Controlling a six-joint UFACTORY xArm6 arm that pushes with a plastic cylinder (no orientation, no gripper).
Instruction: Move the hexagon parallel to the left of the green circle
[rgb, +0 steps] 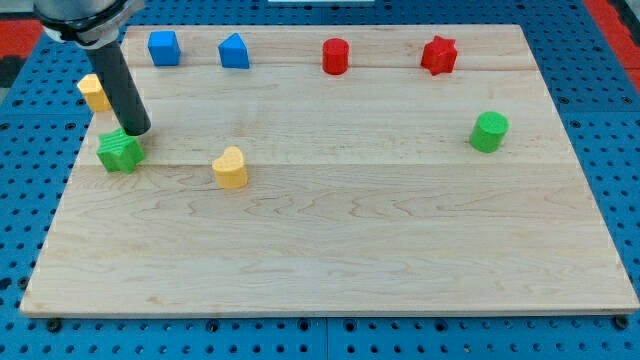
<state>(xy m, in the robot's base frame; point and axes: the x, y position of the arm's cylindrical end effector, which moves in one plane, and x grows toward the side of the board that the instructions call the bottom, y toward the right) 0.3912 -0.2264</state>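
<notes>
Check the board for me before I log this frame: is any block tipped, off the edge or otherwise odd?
Nothing stands out. All eight blocks sit flat on the wooden board. The yellow block at the view's left lies close to the edge but on it. My tip sits at the top edge of the green star block; the green cylinder stands upright.

Robotics lab bench: wooden board (330, 250) atop blue perforated mounting plate (610, 60), coloured test blocks.
</notes>
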